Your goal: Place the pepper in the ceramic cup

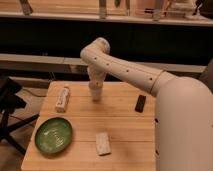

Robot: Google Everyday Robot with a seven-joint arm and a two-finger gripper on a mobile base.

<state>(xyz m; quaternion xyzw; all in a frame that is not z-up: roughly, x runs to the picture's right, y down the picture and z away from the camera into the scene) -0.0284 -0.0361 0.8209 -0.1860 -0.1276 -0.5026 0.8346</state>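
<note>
Pepper is not made out anywhere on the table [125, 131]; it is judged to be either pinched at the arm's tip or hidden by it, which cannot be confirmed from this view.

Findings, left to right, with clock positions taken from the table's centre:

- Green plate [53, 135] is noted at 8 o'clock, near the front left corner and well apart from the work area.
- White bottle [62, 98] is found lying on its side at 10 o'clock, clear of the arm's path.
- Gripper [95, 89] is held at about 11 o'clock, pointed straight down from a folded elbow, with its fingers drawn fully together. This vertical pose is judged to suit a drop into an open-topped vessel.
- Ceramic cup [95, 97] is taken, with some doubt, to be the pale cylinder directly beneath the gripper, touching or nearly so.
- Pale block [103, 143] is recorded at 6 o'clock, untouched.
- Dark object [141, 103] is recorded at 3 o'clock, just beside the robot's body.

Release of the pepper is judged not yet done.
</note>
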